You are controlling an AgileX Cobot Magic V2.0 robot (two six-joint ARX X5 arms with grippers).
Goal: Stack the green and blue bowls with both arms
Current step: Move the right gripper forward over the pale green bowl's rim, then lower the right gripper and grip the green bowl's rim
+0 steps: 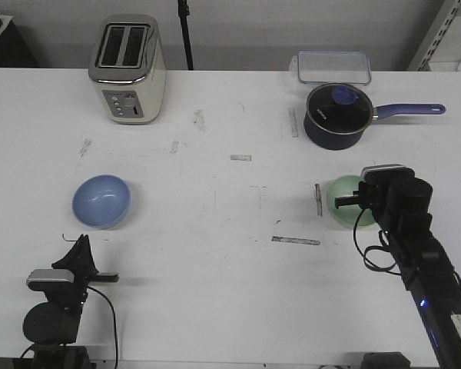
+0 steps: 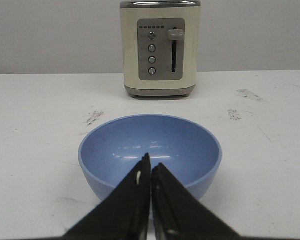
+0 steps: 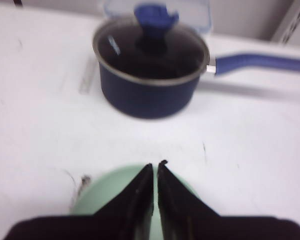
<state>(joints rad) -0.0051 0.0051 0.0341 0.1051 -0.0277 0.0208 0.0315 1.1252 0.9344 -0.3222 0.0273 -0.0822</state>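
Nothing is stacked yet: the blue bowl sits at the left of the worktop and the green bowl well apart at the right, each arm's fingers pressed together and empty, the right gripper over its bowl, the left gripper nearer than its own.

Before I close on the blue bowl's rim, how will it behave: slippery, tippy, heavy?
The blue bowl shows glossy highlights, so it is probably slippery. Its rounded underside suggests it may rock if pushed at the rim. It looks thin and rigid, likely light. The left pincer is shut.
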